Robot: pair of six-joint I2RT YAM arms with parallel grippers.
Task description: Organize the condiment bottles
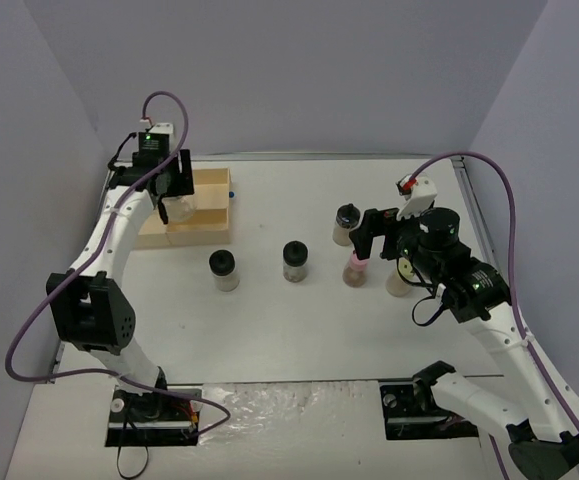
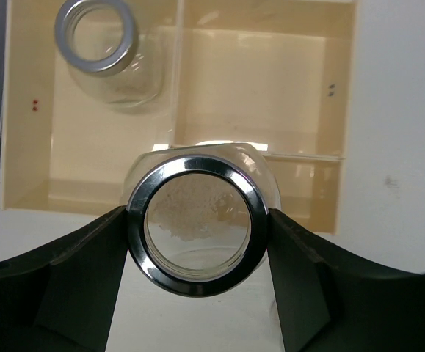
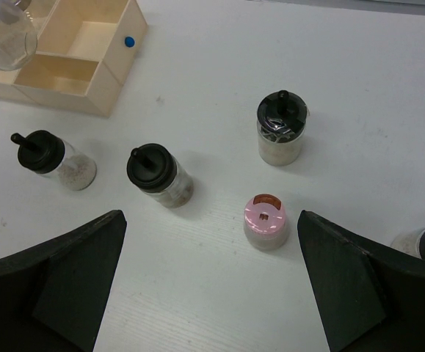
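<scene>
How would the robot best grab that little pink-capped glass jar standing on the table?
Probably grip the small pink-capped glass jar around its round body below the cap, coming down from above: it stands upright with bare table on both sides, and the open right hand hangs over it.

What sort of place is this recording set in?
Probably a lab test cell, not a kitchen: a white table boxed in by blank grey walls, holding a wooden tray and a few condiment jars as props.
</scene>
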